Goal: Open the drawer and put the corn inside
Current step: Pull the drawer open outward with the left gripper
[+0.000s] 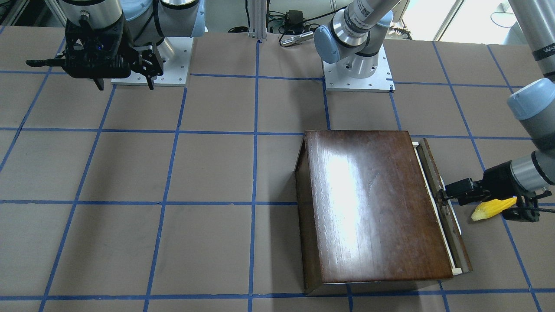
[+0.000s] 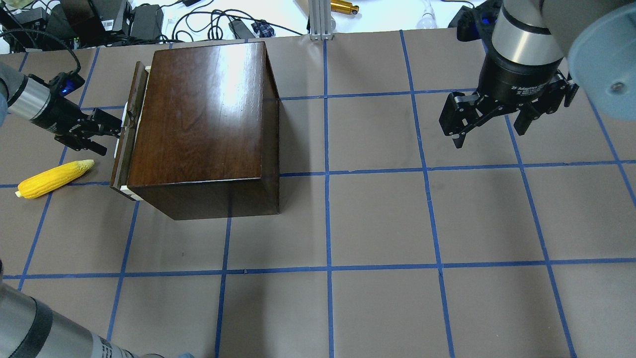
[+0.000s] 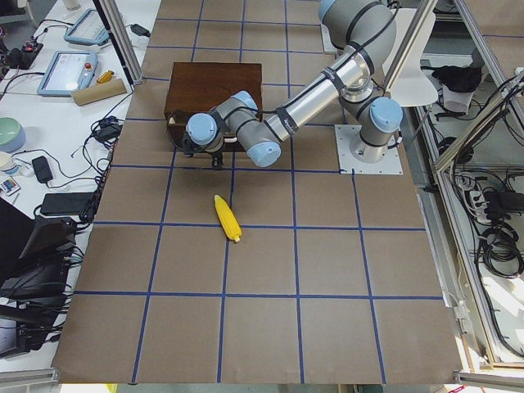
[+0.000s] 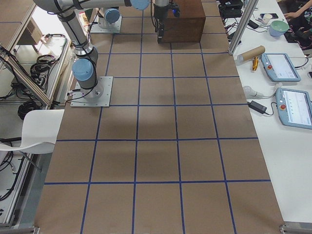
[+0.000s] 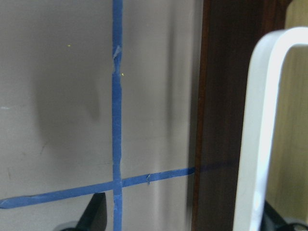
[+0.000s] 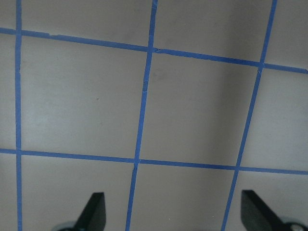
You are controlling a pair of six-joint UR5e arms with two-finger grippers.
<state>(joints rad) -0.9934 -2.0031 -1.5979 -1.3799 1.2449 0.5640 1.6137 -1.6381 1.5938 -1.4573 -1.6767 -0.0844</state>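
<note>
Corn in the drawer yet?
No, the corn lies on the table beside the box, outside the barely opened drawer.

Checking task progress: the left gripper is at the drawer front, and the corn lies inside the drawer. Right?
Not quite. The left gripper is at the drawer front, but the corn lies on the table beside it, as the overhead view shows.
</note>
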